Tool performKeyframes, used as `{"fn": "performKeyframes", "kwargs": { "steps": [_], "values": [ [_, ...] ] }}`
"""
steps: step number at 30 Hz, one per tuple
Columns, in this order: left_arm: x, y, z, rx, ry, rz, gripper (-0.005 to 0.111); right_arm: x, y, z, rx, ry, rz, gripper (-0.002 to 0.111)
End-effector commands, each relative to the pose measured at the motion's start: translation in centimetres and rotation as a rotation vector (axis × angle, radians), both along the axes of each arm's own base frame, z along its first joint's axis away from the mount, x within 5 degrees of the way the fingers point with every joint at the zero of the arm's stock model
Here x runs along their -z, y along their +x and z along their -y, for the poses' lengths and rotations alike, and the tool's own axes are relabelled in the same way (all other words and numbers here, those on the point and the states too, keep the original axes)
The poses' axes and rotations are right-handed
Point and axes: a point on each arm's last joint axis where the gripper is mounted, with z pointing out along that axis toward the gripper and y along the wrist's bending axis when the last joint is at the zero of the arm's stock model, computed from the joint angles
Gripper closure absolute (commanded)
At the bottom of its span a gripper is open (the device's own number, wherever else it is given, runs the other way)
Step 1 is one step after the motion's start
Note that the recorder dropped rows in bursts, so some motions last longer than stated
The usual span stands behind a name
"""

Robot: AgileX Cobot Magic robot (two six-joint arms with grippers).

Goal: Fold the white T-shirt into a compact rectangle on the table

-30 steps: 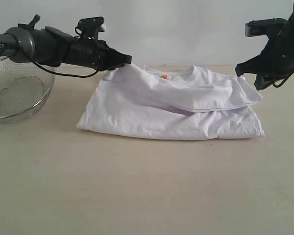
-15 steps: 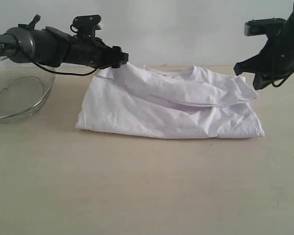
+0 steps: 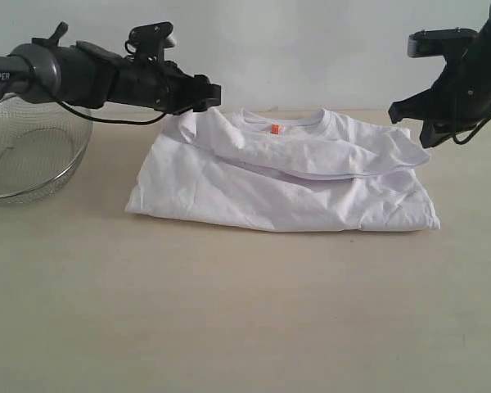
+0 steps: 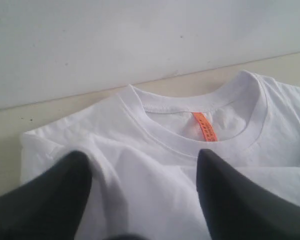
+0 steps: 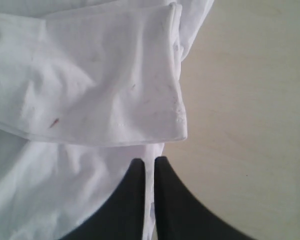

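The soft white cotton short-sleeved T-shirt (image 3: pixel 278 192) lies folded in layers at the middle of the broad pale beige matte table (image 3: pixel 229 327), its small orange neck tag (image 3: pixel 273 128) at the shirt's 12 o'clock. My left gripper (image 3: pixel 204 94), at the shirt's 10 o'clock, has its jaws wide apart over the shoulder cloth. My right gripper (image 3: pixel 409 123), at 2 o'clock, is closed and empty near the sleeve edge, and a round wire-mesh metal basket (image 3: pixel 33 155) sits apart at 9 o'clock.

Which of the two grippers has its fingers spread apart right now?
The left gripper: its fingers stand wide apart above the white T-shirt near the collar. The right gripper has fingers nearly closed, no cloth between them.
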Motion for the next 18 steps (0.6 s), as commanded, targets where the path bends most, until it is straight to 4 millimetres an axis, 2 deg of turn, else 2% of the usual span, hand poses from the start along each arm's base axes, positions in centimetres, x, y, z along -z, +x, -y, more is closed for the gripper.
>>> {"fn": "performKeyframes", "kwargs": {
  "steps": [1,6,9,13,15,18],
  "values": [
    [-0.2,0.0,0.3,0.013,-0.012,-0.001,0.051,-0.8,-0.1,0.3,-0.001,-0.006,0.028,0.107],
    [-0.7,0.0,0.5,0.044,-0.026,-0.001,0.052,-0.8,0.0,0.3,-0.001,-0.006,0.033,0.107],
    [-0.4,-0.1,0.3,0.092,0.077,0.016,0.058,-0.8,0.0,0.3,-0.001,-0.006,0.031,0.107],
    [0.0,-0.2,-0.2,0.115,0.172,0.0,0.06,-0.7,-0.3,0.3,-0.015,-0.008,-0.001,0.107],
    [-0.5,-0.5,-0.3,0.142,0.219,-0.014,0.06,-0.6,-0.5,0.2,-0.024,-0.007,-0.03,0.107],
    [-2.5,-1.0,-1.3,0.151,0.319,-0.022,0.061,-0.5,-0.8,0.2,-0.033,-0.006,-0.055,0.107]
  ]
}}
